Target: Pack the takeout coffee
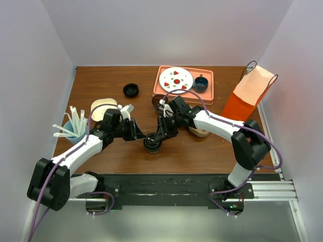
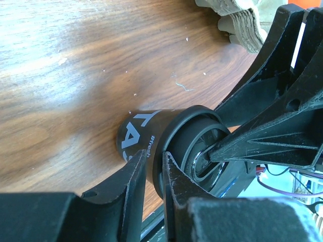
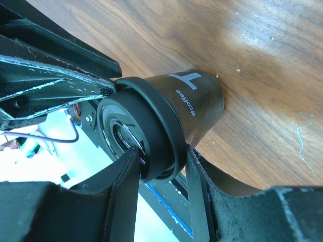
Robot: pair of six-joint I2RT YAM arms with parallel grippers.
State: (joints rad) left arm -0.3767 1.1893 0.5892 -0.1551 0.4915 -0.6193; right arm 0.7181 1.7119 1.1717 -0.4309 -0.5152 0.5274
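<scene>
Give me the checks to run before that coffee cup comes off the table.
1. The takeout coffee stands upright on the table: ok.
2. The lid is on the cup: ok.
3. The right gripper straddles the lid rim: ok. Whether its hold is firm: cannot tell.
4. The left gripper has a hold at the lid's other side: cannot tell.
5. The two grippers have room apart: not ok, they crowd the same lid.
6. The orange bag has its mouth open: cannot tell.
</scene>
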